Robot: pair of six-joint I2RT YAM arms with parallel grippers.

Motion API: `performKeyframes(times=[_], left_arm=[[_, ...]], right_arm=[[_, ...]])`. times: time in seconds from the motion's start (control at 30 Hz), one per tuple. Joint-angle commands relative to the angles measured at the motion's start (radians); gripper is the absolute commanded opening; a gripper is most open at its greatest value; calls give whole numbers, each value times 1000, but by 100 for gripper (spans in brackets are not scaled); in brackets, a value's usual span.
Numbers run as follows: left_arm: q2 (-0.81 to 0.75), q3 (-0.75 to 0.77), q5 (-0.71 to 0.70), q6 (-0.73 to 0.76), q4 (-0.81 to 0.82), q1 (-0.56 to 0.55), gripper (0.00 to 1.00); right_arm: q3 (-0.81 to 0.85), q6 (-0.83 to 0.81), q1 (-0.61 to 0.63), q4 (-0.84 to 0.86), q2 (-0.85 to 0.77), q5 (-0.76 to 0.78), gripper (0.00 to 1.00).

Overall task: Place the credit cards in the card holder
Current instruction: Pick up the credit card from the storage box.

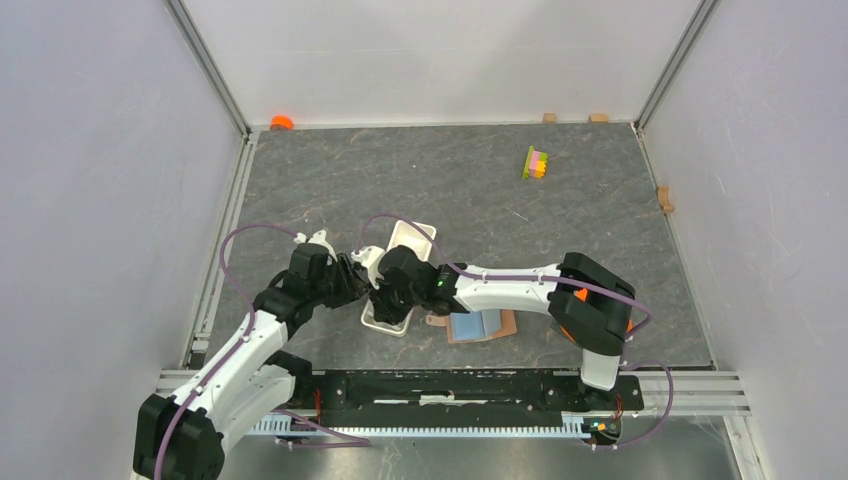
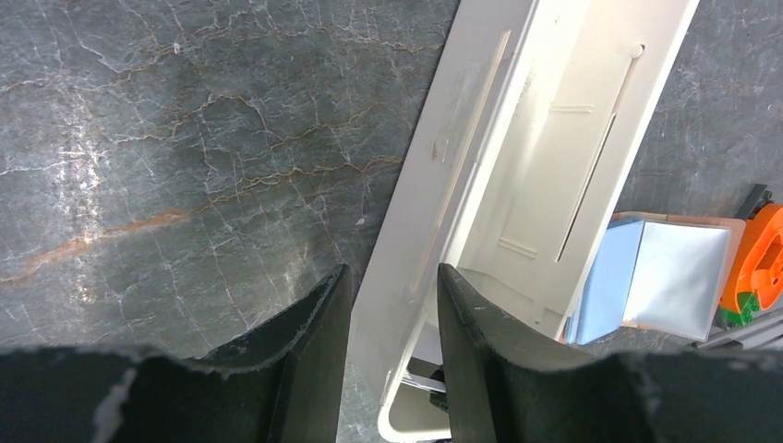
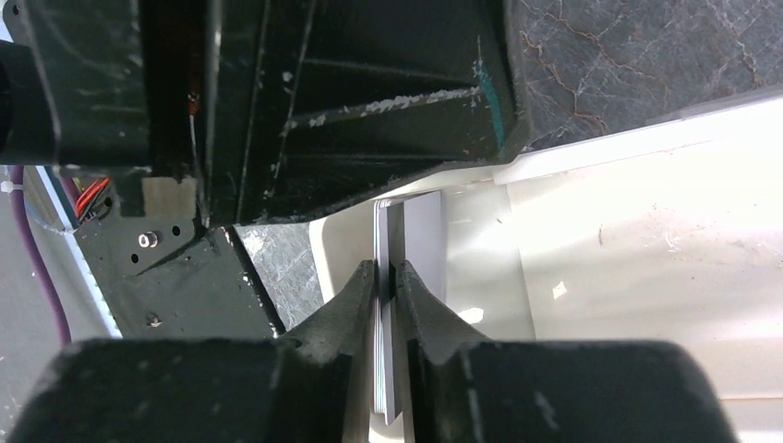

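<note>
My right gripper (image 3: 386,268) is shut on a thin stack of pale blue-grey credit cards (image 3: 422,235), held edge-on over the near end of the long white tray (image 3: 646,231). My left gripper (image 2: 392,272) is part open around that tray's long side wall (image 2: 434,185). In the top view both grippers meet at the tray's near end (image 1: 390,322), left gripper (image 1: 366,274) beside right gripper (image 1: 387,298). The reddish-brown card holder (image 1: 508,322) lies open just right of the tray with pale blue cards (image 1: 472,326) on it. These cards also show in the left wrist view (image 2: 679,277).
A small multicoloured block (image 1: 536,162) sits at the far right of the table. An orange object (image 1: 282,122) lies at the far left corner. Small wooden blocks (image 1: 598,117) lie along the back and right edges. Enclosure walls ring the table.
</note>
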Motion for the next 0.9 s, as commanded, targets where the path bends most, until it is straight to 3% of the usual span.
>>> performKeyframes(times=[0.0,0.1,0.43,0.53,0.63,0.87], left_arm=[[0,-2,15,-11,38,7,46],[-2,-3,15,-11,36,7,46],[2,-1,19,-10,39,9,46],[6,0,21,-8,40,8,45],[5,1,22,-8,39,8,45],[-30,69,3,60,-25,8,42]], right_arm=[[40,7,9,24,-45,-25,13],[40,8,9,27,-48,-25,5],[46,12,9,12,-96,-20,7],[49,8,9,6,-106,-19,0],[44,7,9,6,-123,-17,0],[17,-9,9,-22,-276,72,0]])
